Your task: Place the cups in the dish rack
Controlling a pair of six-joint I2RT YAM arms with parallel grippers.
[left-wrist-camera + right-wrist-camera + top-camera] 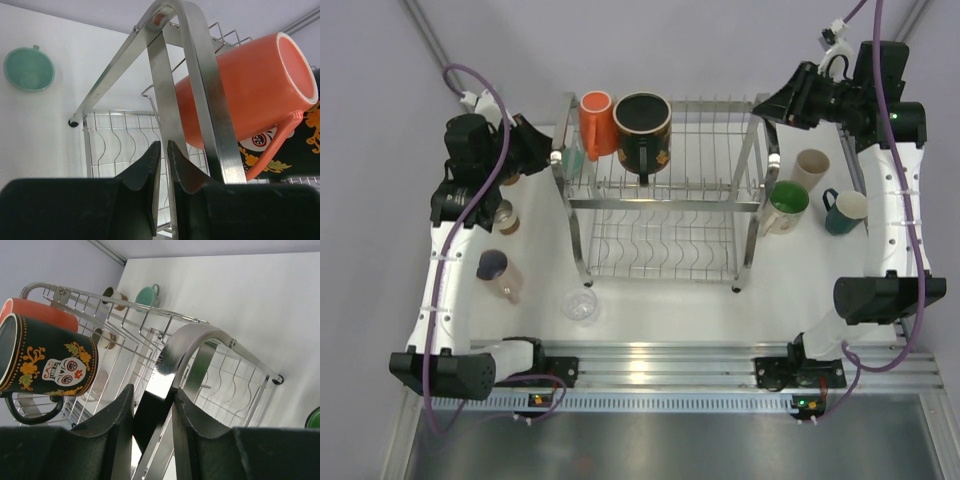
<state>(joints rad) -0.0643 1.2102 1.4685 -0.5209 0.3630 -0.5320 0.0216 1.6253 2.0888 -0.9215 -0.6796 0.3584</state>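
Observation:
The chrome dish rack point(665, 204) stands mid-table. An orange cup point(597, 125) and a black patterned mug point(642, 125) lie on its top tier. My right gripper point(770, 105) is at the far right post, and in the right wrist view it point(152, 390) is shut on that steel post point(185, 347). My left gripper point(542, 150) is at the rack's far left side. Its jaws point(164, 145) stand almost together in front of a post point(205, 90), with nothing seen between them. The orange cup point(245, 85) lies just above and to the right.
Right of the rack stand a green mug point(785, 207), a tall beige cup point(810, 168) and a teal mug point(843, 210). On the left stand a brown paper cup point(506, 217) and a pinkish cup point(500, 275). A clear cup point(580, 305) stands in front. A teal cup point(29, 68) sits on the table.

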